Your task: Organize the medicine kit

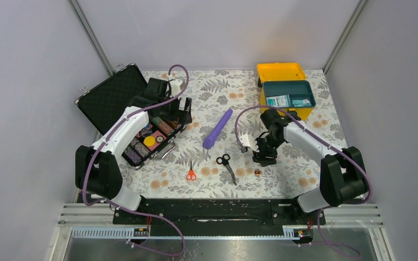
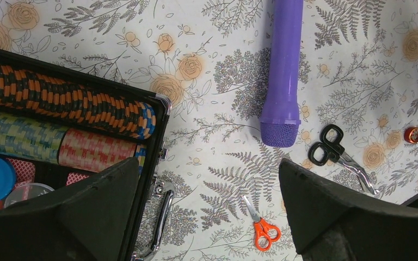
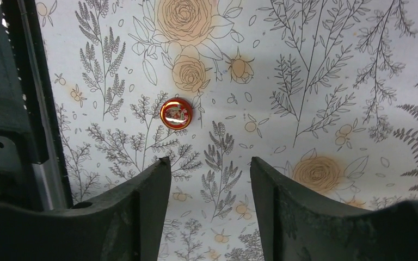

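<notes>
Floral tablecloth (image 1: 239, 89) — left fingers (image 2: 100, 212) wide apart, right fingers (image 3: 136, 212) apart — both empty.

A: Tablecloth (image 1: 239, 92): white, printed with grey ferns and tan-orange roses.
B: Medicine kit (image 1: 281, 72): yellow lid and shell, teal tray.
A: Hard case (image 1: 109, 98): black. Inside, a chequered roll (image 2: 60, 98) in orange and black, and a mottled roll (image 2: 22, 136) in green and yellow.
B: Cylinder (image 1: 217, 128): purple. Small scissors (image 1: 191, 174): orange handles. Shears (image 1: 224, 160): black handles. Round cap (image 3: 176, 113): glossy red.
</notes>
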